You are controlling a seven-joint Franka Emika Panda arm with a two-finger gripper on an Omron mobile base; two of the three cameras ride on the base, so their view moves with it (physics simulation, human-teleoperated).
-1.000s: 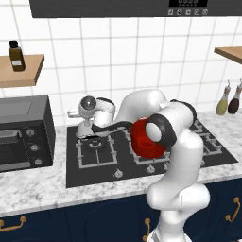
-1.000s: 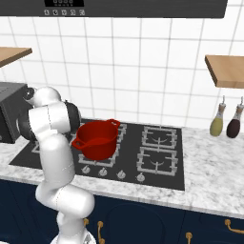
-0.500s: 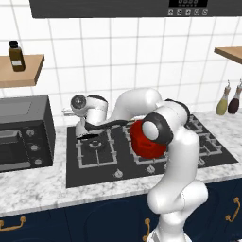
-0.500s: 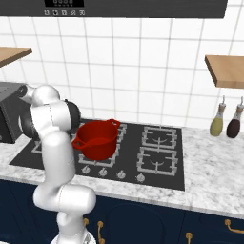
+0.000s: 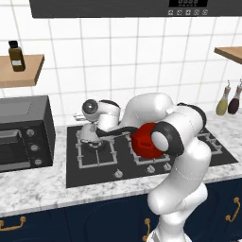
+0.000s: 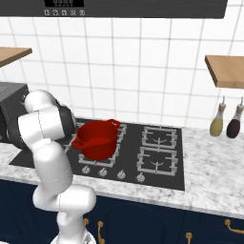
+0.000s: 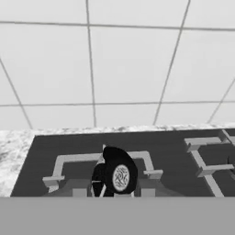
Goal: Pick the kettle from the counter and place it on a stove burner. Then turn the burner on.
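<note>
The small silvery-grey kettle [image 5: 87,136] sits low over the back of the left stove burner [image 5: 97,152], under my hand. My gripper [image 5: 93,128] is shut on its thin black handle. In the hand view the kettle's black handle [image 7: 113,172] rises right in front of the camera, with the square grey grate [image 7: 64,160] of the burner around and beyond it. I cannot tell whether the kettle rests on the grate or hangs just above it. The speckled counter [image 5: 38,186] surrounds the black cooktop.
A red two-handled pot [image 5: 144,141] [image 6: 96,138] stands on the middle grates, close to my forearm. The knobs [image 5: 118,174] [image 6: 102,172] line the cooktop's front edge. A dark toaster oven [image 5: 23,132] stands on the left, and two bottles [image 6: 224,121] stand on the counter at the right.
My hand has shifted a little to the right and down with the kettle under it, and the jaws have closed slightly more. The red pot has not moved.
</note>
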